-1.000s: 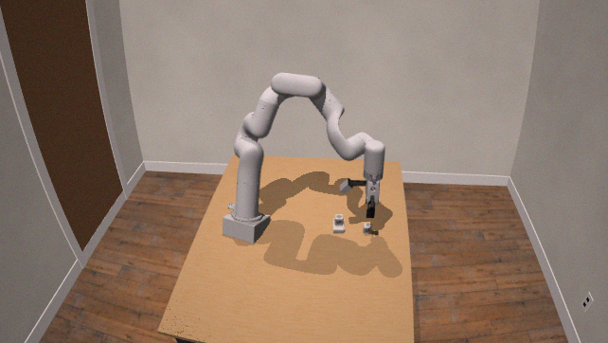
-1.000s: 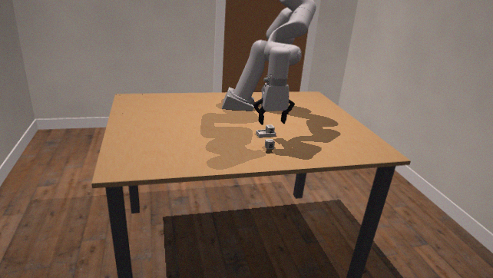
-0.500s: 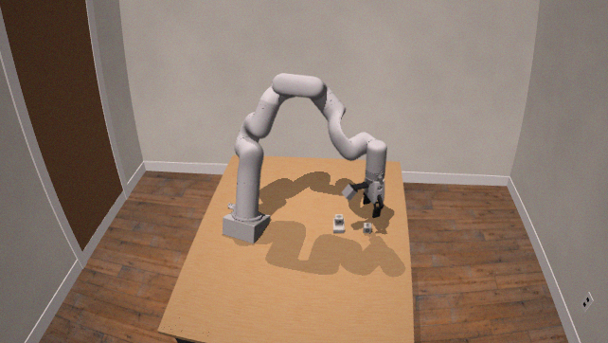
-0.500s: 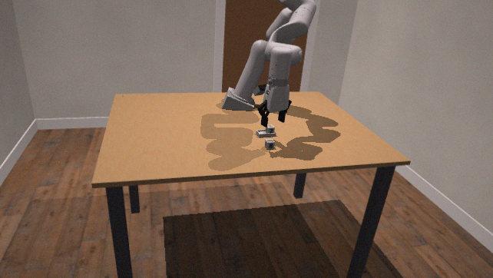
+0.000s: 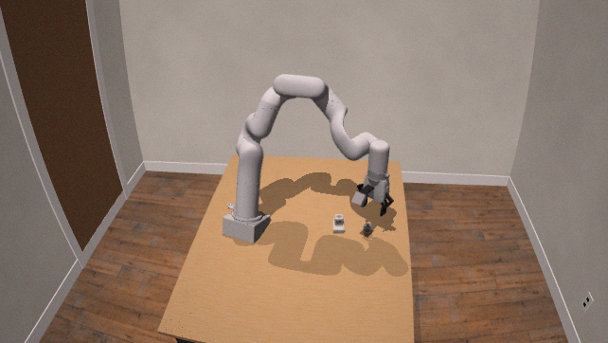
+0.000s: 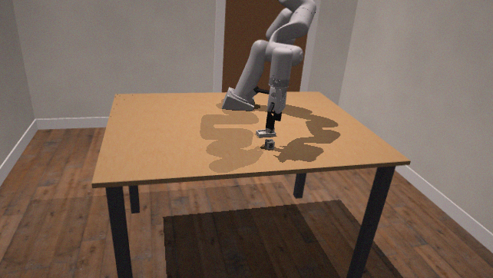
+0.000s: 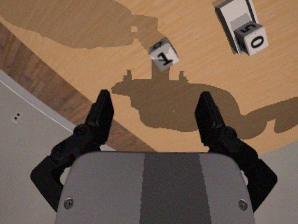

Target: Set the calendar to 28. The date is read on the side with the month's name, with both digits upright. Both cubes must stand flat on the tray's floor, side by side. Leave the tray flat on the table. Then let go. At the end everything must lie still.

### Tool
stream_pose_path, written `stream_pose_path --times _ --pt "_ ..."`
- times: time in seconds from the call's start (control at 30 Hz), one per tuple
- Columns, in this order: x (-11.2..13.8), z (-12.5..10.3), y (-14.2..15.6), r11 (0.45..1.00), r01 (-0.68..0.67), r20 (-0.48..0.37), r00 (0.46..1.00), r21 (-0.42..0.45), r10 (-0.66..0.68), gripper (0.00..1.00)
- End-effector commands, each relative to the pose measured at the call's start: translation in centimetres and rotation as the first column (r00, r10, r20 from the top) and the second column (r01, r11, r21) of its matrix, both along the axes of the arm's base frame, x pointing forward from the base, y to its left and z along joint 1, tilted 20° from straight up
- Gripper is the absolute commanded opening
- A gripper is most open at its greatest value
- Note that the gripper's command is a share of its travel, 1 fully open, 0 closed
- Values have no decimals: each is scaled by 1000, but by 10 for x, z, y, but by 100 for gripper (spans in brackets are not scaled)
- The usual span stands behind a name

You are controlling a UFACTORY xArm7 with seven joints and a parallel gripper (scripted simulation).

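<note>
The hand [image 7: 156, 112] hangs above the table [image 5: 294, 284] with its two dark fingers spread to their widest and nothing between them; it is released, pointing down at the wood near the table's edge; in the top view the hand [image 5: 377, 196] sits at the end of the white arm [image 5: 298, 87], raised off the surface and apart from both cubes.

Just ahead of the fingertips in the wrist view lies one loose cube [image 7: 164, 54], resting on the table outside the tray and turned at an angle, its upper face showing a 1; the same cube [image 5: 366, 229] stands in the arm's shadow in the top view, near the tray but not touching it.

Further out is the pale tray [image 7: 229, 15], lying flat on the table; the other cube [image 7: 253, 38] sits in one end of it with a 0 on its upper face, the rest of the tray's floor bare; the month's name cannot be read at this size.

The arm's base [image 5: 233, 230] stands well apart, at the table's other side.
</note>
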State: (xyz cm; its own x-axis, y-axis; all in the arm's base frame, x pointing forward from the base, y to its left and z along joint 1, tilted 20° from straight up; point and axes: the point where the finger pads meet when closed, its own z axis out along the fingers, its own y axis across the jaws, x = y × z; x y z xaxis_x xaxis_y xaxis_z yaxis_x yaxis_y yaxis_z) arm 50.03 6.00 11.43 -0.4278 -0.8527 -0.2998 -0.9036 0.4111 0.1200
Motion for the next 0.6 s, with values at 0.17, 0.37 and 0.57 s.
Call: stream_pose_path --times 0.17,0.37,0.57 --pt "6 3 0 959 -283 103 954 -11 283 100" --pt "9 3 0 895 -444 157 882 -38 444 100" --pt "12 4 1 810 -582 203 787 -72 583 100"
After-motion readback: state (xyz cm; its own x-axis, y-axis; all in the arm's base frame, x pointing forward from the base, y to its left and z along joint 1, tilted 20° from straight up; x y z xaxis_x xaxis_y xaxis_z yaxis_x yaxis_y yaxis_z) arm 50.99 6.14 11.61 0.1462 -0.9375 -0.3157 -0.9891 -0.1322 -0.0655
